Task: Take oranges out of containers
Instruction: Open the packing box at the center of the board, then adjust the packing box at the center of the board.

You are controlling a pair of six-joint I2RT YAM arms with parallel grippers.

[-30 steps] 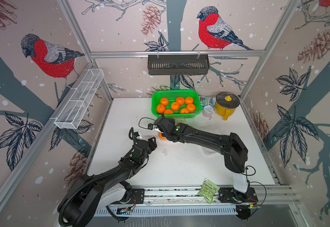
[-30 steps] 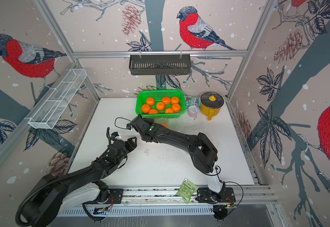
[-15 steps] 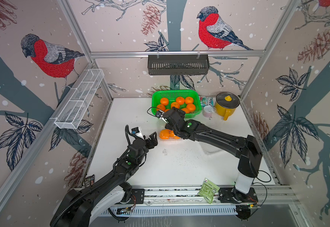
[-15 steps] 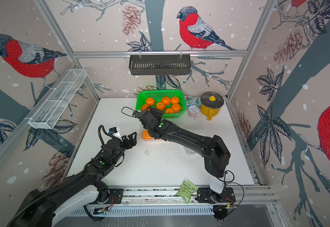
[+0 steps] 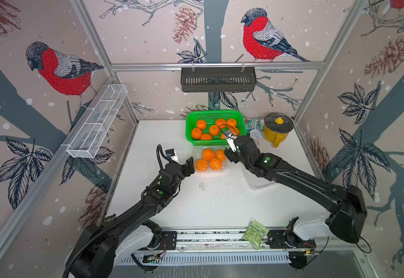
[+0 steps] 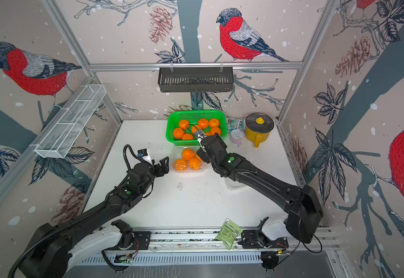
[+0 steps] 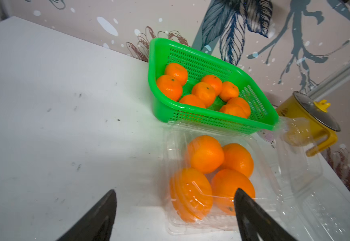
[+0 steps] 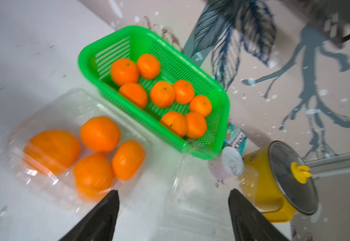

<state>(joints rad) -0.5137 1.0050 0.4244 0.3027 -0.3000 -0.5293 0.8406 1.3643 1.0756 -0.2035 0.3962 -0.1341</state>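
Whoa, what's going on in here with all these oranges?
Two robot arms are taking oranges out of clear plastic boxes. Right now neither holds anything: the left gripper and the right gripper both hang open by a clear box that has four oranges in it. Eight more oranges sit in the green basket just behind it, and a second clear box lies empty nearby.

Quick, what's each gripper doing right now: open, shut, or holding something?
Left gripper: open, holding nothing.
Right gripper: open, holding nothing.
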